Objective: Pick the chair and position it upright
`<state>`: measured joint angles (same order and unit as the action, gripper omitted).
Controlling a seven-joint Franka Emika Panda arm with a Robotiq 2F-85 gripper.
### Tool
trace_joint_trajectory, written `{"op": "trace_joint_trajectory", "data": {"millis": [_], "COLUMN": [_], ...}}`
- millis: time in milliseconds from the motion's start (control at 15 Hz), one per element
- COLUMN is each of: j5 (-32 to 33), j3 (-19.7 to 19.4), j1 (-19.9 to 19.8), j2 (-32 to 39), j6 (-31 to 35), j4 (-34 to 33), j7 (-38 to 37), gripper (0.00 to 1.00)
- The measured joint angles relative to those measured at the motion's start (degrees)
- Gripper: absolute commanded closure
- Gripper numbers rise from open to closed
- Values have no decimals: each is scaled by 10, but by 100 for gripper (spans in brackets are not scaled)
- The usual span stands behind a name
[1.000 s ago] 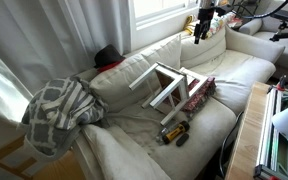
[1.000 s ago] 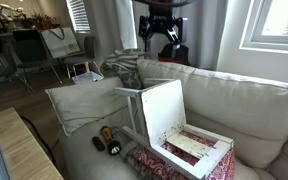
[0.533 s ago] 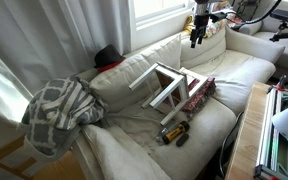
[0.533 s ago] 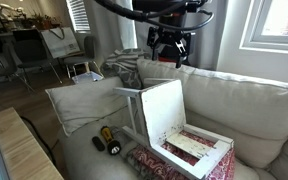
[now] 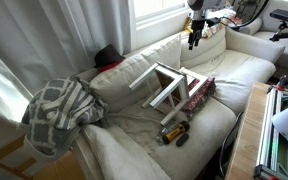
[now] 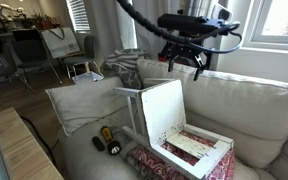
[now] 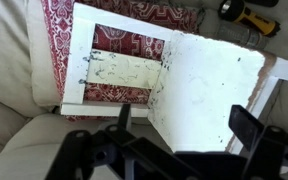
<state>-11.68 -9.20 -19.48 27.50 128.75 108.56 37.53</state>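
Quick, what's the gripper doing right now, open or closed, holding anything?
Gripper: open, fingers spread wide, holding nothing; it hangs above the chair, clear of it.

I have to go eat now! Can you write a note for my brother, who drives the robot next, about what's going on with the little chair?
Tool: open, holding nothing, hanging in the air above the chair.
Chair: tipped over on the sofa, its backrest lying on a red patterned cushion.
Done: nothing gripped yet.
Left: lower the tool, grab the chair, stand it upright on its legs.
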Motion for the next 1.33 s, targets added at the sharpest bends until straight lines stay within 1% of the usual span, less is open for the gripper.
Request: {"op": "trace_joint_trajectory", "data": {"millis": [200, 333, 533, 667, 800, 1133, 1333], "j5": [-9, -9, -9, -9, -9, -8, -9], "j3": [32, 43, 46, 47, 48, 51, 55], "j1": [-50, -75, -100, -111, -113, -114, -129], "j2": [83, 135, 204, 237, 249, 255, 286], "j6": [-1, -8, -41, -53, -55, -59, -86], "j4": [-76, -126, -199, -233, -247, -259, -285], "j7": [91, 128, 139, 139, 138, 131, 131], "gripper": [0, 0, 0, 0, 0, 0, 0]}}
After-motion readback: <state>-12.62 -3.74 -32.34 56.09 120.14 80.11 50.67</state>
